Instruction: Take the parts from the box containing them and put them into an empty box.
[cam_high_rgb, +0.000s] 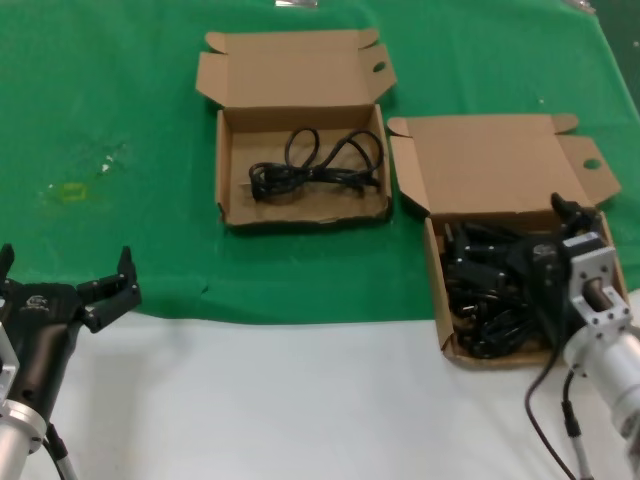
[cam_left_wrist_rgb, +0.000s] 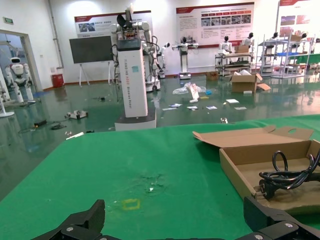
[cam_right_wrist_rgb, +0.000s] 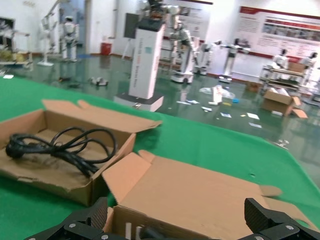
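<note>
The box containing the parts (cam_high_rgb: 440, 300) stands at the right, lid (cam_high_rgb: 490, 160) open, holding a pile of black power cords (cam_high_rgb: 490, 290). My right gripper (cam_high_rgb: 535, 250) is open and hangs over this pile, near its right side. In the right wrist view the gripper (cam_right_wrist_rgb: 175, 225) spreads wide over the lid (cam_right_wrist_rgb: 200, 190), gripping nothing. The other box (cam_high_rgb: 232, 205), at the middle back, holds one coiled cord (cam_high_rgb: 320, 165); it also shows in the right wrist view (cam_right_wrist_rgb: 55, 175). My left gripper (cam_high_rgb: 65, 272) is open and empty at the front left.
Green cloth (cam_high_rgb: 100, 120) covers the back of the table and a white surface (cam_high_rgb: 300, 400) the front. In the left wrist view the gripper (cam_left_wrist_rgb: 175, 227) faces green cloth, with the one-cord box (cam_left_wrist_rgb: 240, 175) to one side. A small yellow mark (cam_high_rgb: 72, 190) lies on the cloth.
</note>
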